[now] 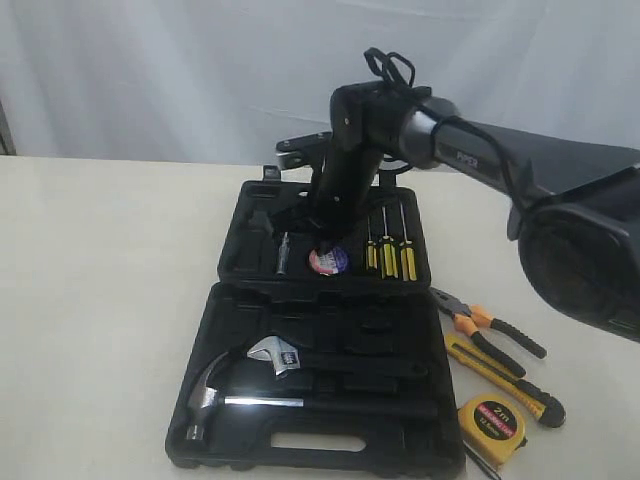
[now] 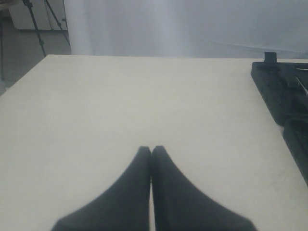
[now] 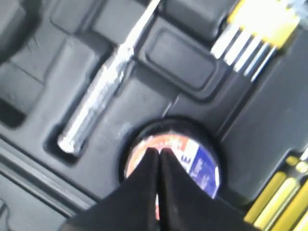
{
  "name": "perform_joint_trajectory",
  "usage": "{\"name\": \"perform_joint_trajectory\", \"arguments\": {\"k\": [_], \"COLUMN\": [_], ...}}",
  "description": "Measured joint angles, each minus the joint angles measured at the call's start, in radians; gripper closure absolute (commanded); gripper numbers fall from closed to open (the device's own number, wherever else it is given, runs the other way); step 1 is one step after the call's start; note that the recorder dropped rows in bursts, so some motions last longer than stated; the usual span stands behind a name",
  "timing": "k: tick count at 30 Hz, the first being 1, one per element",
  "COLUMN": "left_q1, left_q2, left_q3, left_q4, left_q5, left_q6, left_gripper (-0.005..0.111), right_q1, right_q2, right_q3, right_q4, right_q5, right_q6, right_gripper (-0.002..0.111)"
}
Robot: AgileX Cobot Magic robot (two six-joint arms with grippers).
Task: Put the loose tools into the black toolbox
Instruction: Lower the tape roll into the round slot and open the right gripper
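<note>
A small round red-white-blue tape roll (image 3: 197,166) lay in a circular recess of the black moulded-plastic toolbox (image 1: 400,310). The right tool (image 3: 159,150), closed and empty, hung over it.

Black toolbox (image 1: 200,330), orange-and-black pliers (image 1: 487,328), yellow tape measure (image 1: 491,418), red-white-blue tape roll (image 3: 192,159)

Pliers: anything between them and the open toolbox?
Nothing visible. The pliers lie on the table just off the right edge of the toolbox in the exterior view, nose toward it. The utility knife and tape measure lie nearer the camera, not between. The right gripper is over the tape roll in the far half.
</note>
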Motion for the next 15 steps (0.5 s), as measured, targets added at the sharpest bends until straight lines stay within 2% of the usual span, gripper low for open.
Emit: {"name": "perform_joint_trajectory", "arguments": {"k": [15], "left_q1": [0.000], "left_q2": [0.000], "left_q3": [0.000], "left_q4": [0.000], "left_q5": [0.000], "left_q6": [0.000], "left_gripper": [0.107], "right_q1": [-0.049], "right_q2": [0.036], "right_q3": [-0.019], "right_q4": [0.011], "right_q5": [0.011], "right_q6": [-0.011], "right_gripper": [0.109]}}
